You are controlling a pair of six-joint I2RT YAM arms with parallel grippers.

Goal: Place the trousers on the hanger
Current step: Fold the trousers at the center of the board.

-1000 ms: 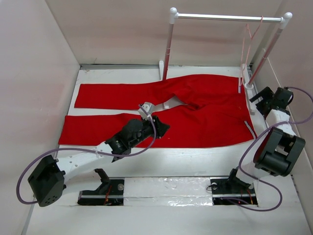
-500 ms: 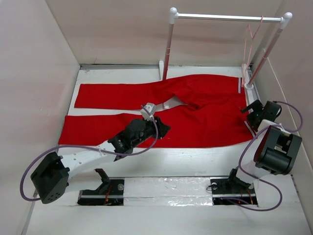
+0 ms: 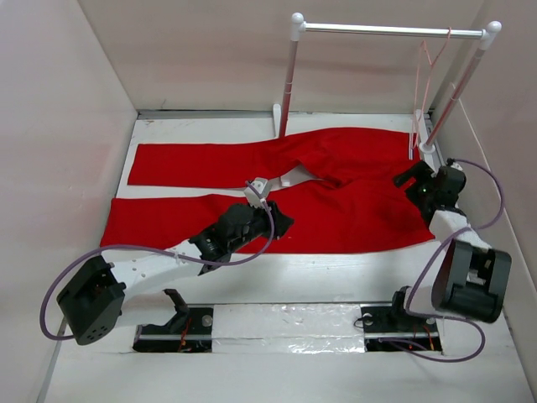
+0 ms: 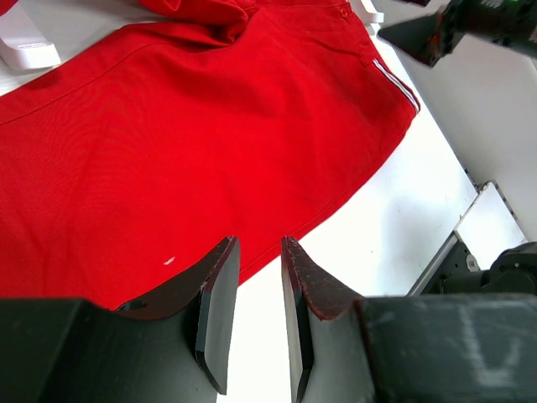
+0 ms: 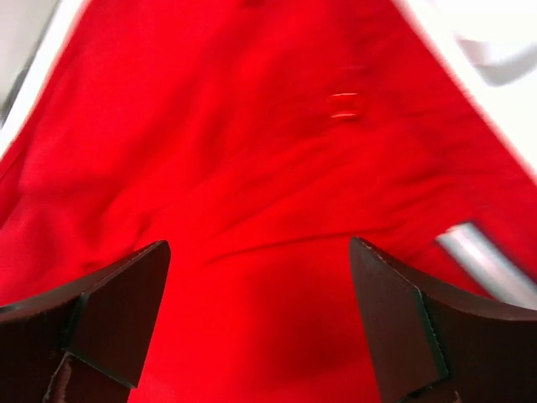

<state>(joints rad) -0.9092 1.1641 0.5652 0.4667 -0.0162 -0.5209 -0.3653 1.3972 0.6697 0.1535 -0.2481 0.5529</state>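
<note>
The red trousers (image 3: 168,220) lie flat across the table, legs to the left and waist to the right. In the left wrist view the trousers (image 4: 168,126) fill the upper left. My left gripper (image 3: 281,222) hovers at the near edge of the lower leg. Seen from its own wrist, the left gripper (image 4: 258,248) is open by a narrow gap and holds nothing. My right gripper (image 3: 405,178) is over the waist end. From its own wrist, the right gripper (image 5: 258,252) is wide open just above the trousers (image 5: 252,151). The pale pink hanger (image 3: 418,88) hangs from the rack's bar at the right.
A white-posted rack with a silver bar (image 3: 386,30) stands at the back. One foot (image 3: 279,117) stands by the trousers' far edge, the other by the waist. Enclosure walls close in on the left, back and right. A bare white strip of table (image 3: 336,269) runs in front of the trousers.
My right arm has swung from the table's right edge leftward, and its gripper is now over the waist. The left arm has shifted only slightly.
</note>
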